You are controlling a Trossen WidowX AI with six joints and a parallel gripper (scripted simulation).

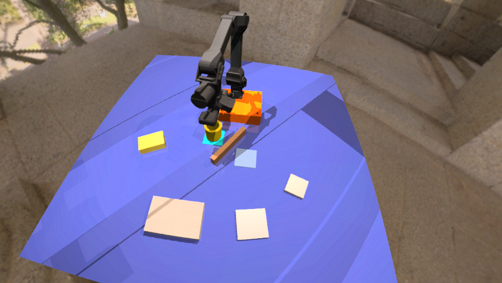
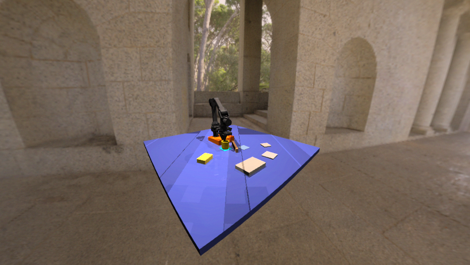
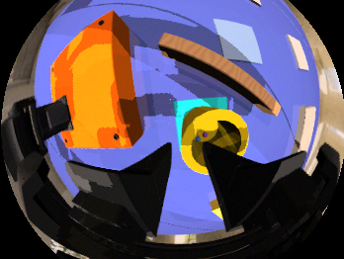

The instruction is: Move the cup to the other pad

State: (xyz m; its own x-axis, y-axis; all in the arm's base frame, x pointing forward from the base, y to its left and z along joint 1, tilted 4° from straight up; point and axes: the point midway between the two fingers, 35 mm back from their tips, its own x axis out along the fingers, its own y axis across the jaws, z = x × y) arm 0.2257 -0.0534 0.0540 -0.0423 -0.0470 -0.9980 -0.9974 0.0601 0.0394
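Wrist view: the gripper (image 3: pixel 187 154) hangs with its two dark fingers partly spread and nothing pinched between them, just above the yellow cup (image 3: pixel 216 137). One fingertip overlaps the cup's near rim in this view; whether it touches cannot be told. The cup stands upright on the cyan pad (image 3: pixel 191 110), directly below and slightly ahead of the fingers, with small coloured marbles (image 3: pixel 204 134) visible inside. Top view shows the gripper (image 1: pixel 209 121) over the cup (image 1: pixel 212 133), a brown bar (image 1: pixel 228 145) lying between the cyan pad (image 1: pixel 208 141) and the pale blue pad (image 1: pixel 245 157), and the arm's orange base (image 1: pixel 251 105) behind. Only the wrist view looks into the cup; exterior view shows the cup (image 2: pixel 225 144) on the blue table (image 2: pixel 210 210).
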